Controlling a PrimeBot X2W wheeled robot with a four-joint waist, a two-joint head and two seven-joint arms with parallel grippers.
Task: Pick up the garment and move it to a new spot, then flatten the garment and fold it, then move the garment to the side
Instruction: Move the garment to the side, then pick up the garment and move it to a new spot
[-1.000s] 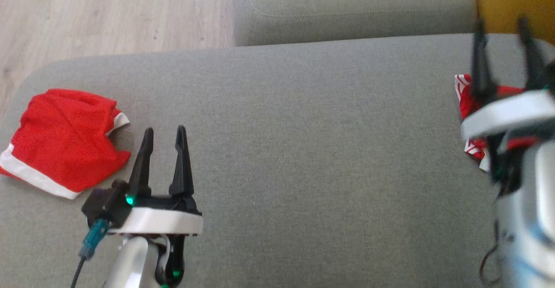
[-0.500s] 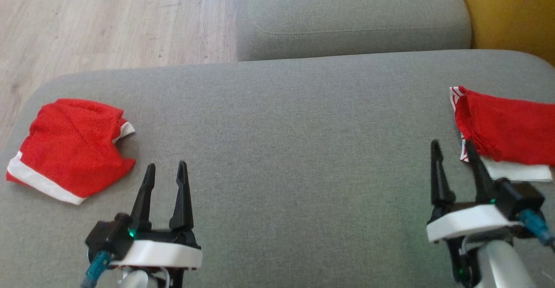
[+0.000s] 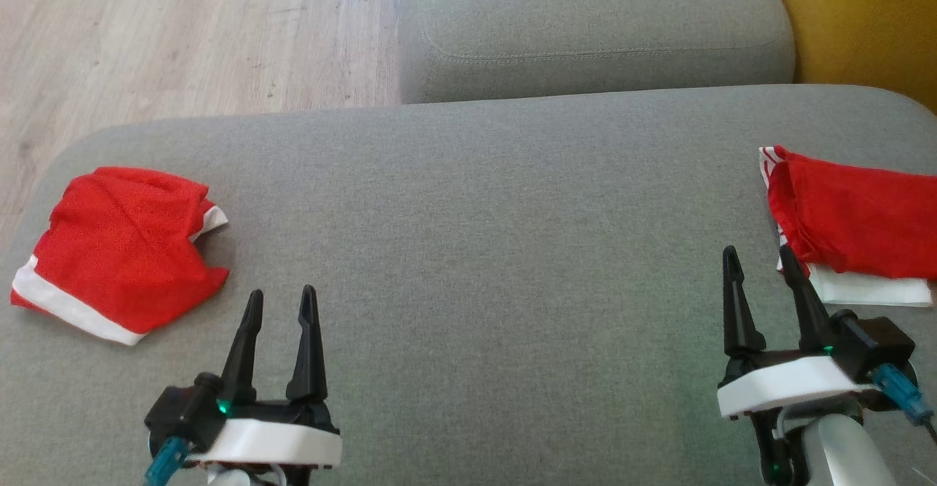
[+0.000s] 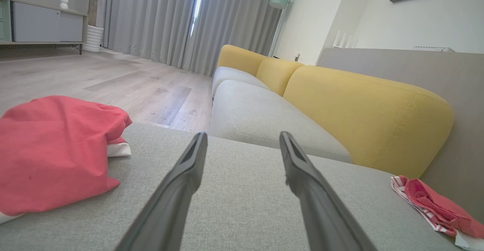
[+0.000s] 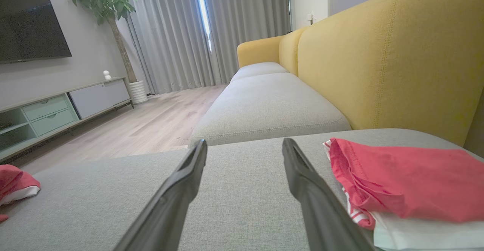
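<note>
A crumpled red garment (image 3: 117, 248) with white trim lies at the left end of the grey seat cushion (image 3: 483, 237); the left wrist view has it at left (image 4: 53, 149). A second red garment (image 3: 856, 219) lies folded at the right edge, over white and striped layers, and it fills the right of the right wrist view (image 5: 404, 179). My left gripper (image 3: 281, 292) stands open just right of the crumpled one, not touching it. My right gripper (image 3: 758, 250) is open too, its right finger close beside the folded garment's near left corner. Both hold nothing.
Another grey cushion (image 3: 593, 25) adjoins the far side, with the yellow backrest (image 3: 864, 17) at the right. Wooden floor (image 3: 146, 32) lies beyond the cushion's left and far-left edge. A TV cabinet (image 5: 56, 111) stands across the room.
My right gripper has drawn back from over the folded garment to its near left, open. My left gripper has sunk slightly toward me. The head camera shifted a little.
</note>
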